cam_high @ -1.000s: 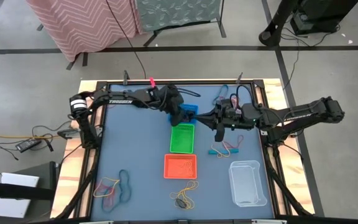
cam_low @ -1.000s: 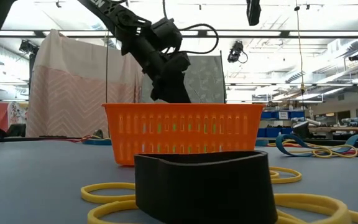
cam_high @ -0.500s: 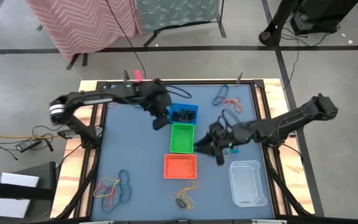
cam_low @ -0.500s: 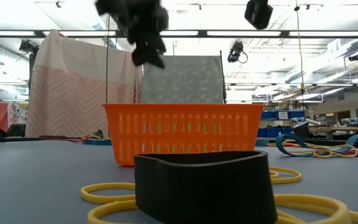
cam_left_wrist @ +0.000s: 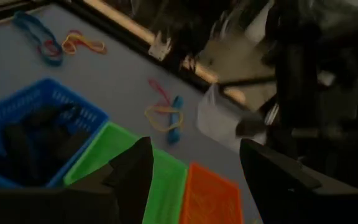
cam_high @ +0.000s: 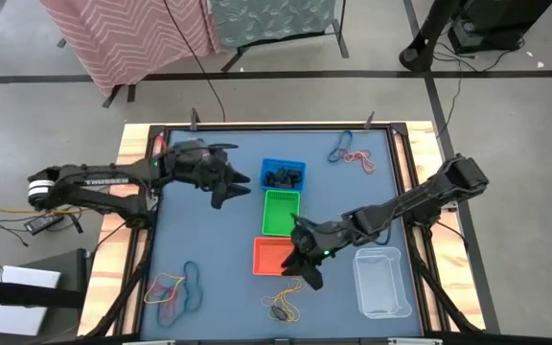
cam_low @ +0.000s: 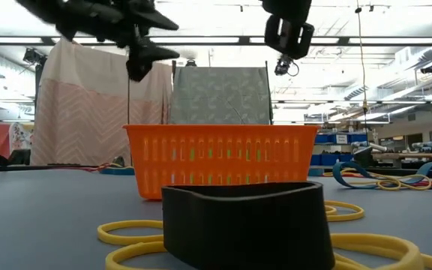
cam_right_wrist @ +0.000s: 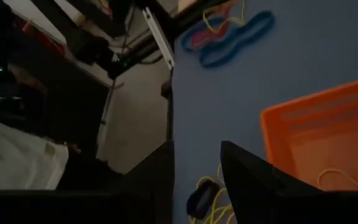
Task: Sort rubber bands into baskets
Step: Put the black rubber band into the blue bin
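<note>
Nearest on the blue worktop (cam_high: 209, 240), yellow rubber bands (cam_high: 286, 305) are lying around a black one. The right gripper (cam_high: 307, 271) is hovering by the orange plastic basket (cam_high: 278, 257), jaws narrowly parted, empty. Farther, the left gripper (cam_high: 234, 187) is spreading its jaws wide beside the blue basket (cam_high: 283, 173).

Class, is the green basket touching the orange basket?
Touching. The high view shows no strip of blue table between the green basket and the orange basket.

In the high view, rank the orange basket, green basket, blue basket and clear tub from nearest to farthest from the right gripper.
Measured from the right gripper:
1. Orange basket, right beside it, toward the left arm.
2. Green basket.
3. Clear tub.
4. Blue basket, farthest, beyond the green one.
</note>
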Motion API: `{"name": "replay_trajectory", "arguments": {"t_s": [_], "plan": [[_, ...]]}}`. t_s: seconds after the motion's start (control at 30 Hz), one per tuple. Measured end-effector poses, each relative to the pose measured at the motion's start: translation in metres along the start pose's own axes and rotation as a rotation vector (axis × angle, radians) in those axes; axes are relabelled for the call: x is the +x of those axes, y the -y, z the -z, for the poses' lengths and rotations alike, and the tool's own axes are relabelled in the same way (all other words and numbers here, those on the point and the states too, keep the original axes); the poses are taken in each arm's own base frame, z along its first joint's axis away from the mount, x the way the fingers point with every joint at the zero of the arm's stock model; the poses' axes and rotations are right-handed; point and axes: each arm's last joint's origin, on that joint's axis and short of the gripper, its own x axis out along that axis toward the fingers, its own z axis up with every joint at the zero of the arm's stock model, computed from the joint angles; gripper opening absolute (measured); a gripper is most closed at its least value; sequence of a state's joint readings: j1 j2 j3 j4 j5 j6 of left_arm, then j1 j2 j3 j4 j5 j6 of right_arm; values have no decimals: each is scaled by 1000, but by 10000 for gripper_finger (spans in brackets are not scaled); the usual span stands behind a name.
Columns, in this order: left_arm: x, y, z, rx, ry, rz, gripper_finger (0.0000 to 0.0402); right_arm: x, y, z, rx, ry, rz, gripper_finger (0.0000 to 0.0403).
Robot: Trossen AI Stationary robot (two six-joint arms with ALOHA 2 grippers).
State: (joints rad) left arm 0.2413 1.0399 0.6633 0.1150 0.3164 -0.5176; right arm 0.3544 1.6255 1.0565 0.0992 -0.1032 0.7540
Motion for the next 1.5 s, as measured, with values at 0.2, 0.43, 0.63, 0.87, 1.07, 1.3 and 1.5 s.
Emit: {"name": "replay_trajectory", "arguments": {"t_s": [0.2,0.43,0.63,0.87,1.07,1.3,1.5], "plan": [[-3,-4,41,-87,-75,58,241,9,-7,-7,9,-4,1,143],[5,16,79,58,-246,45,241,14,-9,-9,15,-93,79,143],[15,32,118,277,-399,-8,241,37,-14,-11,-11,-178,80,143],[30,42,151,343,-474,-55,241,88,-36,8,-156,-344,93,142],[39,47,168,247,-504,-105,241,120,-49,43,-226,-454,240,142],[39,47,181,292,-552,-164,241,142,-55,76,-198,-415,378,142],[48,51,185,275,-533,-181,241,140,-49,95,-188,-449,512,140]]}}
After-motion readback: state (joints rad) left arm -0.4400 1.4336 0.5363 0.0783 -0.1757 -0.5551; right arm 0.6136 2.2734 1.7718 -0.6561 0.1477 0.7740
